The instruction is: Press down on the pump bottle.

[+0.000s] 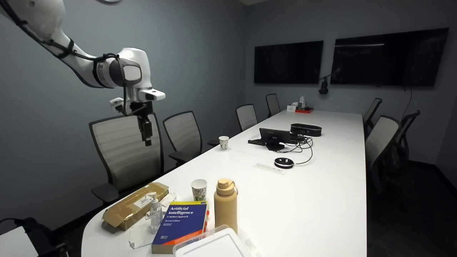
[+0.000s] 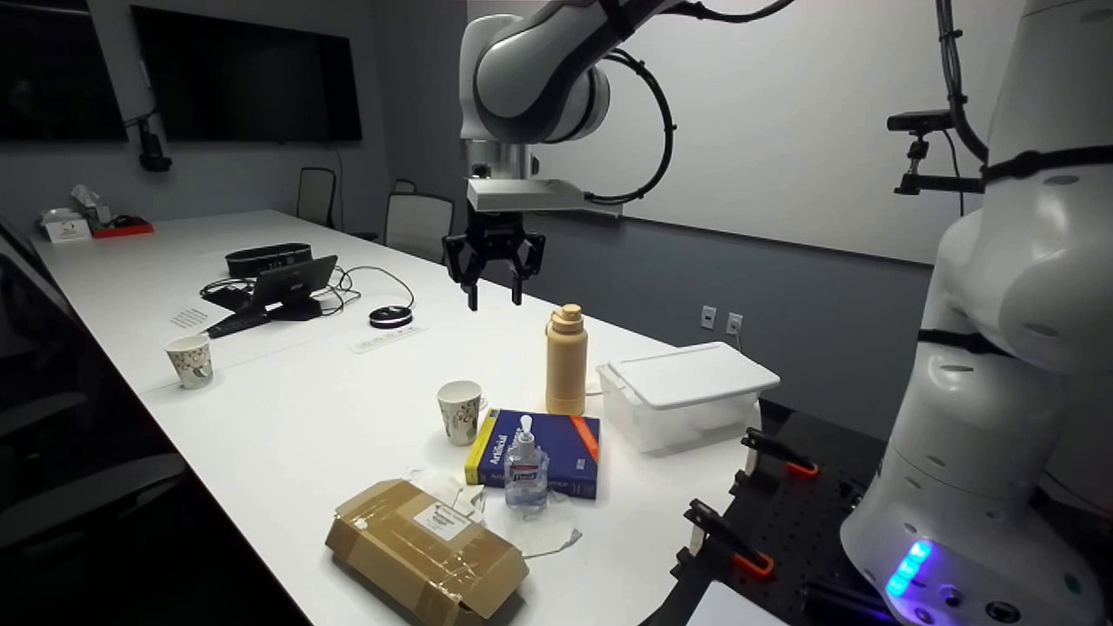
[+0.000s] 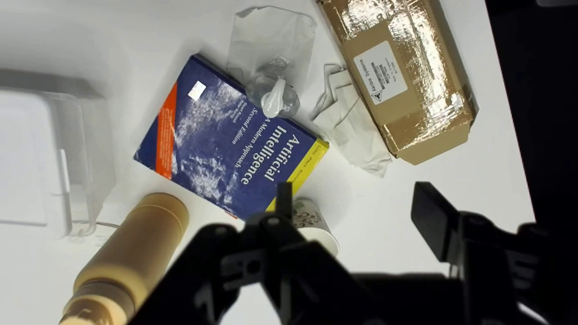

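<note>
A small clear pump bottle with a white pump head stands upright on the white table, on or beside a thin sheet of paper. It also shows upright in an exterior view. In the wrist view the pump bottle is seen from above, at the book's edge. My gripper is open and empty, with a wide gap between its fingers. It hangs in the air well above the table, apart from the bottle, and also shows in an exterior view.
A blue book lies against or close beside the pump bottle. A brown cardboard box, a paper cup, a tall tan bottle and a lidded plastic container stand around. Crumpled paper lies between box and book.
</note>
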`<state>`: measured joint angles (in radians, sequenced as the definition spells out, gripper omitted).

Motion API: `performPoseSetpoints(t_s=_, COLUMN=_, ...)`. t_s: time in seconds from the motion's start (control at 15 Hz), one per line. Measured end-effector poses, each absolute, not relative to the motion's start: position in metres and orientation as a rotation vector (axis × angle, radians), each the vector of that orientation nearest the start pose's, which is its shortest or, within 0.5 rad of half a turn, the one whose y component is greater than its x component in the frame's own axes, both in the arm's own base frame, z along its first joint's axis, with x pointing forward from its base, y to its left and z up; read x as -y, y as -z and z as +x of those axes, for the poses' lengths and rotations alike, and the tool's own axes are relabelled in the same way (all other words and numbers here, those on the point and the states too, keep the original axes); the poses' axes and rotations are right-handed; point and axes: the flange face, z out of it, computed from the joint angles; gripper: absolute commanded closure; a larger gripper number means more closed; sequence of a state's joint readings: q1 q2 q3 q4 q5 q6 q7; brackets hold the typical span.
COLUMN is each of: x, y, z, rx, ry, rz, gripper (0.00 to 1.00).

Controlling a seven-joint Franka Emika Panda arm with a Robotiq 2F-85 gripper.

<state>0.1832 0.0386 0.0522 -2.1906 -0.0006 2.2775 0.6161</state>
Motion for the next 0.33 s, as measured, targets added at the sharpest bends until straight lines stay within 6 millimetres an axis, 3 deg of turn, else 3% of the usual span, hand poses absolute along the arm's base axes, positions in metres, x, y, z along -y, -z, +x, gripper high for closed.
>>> performPoseSetpoints(t_s=0.33, x=-0.135, y=-0.388, z=0.522, rx=-0.546, ry=0.085, rz=-3.083, gripper=0.00)
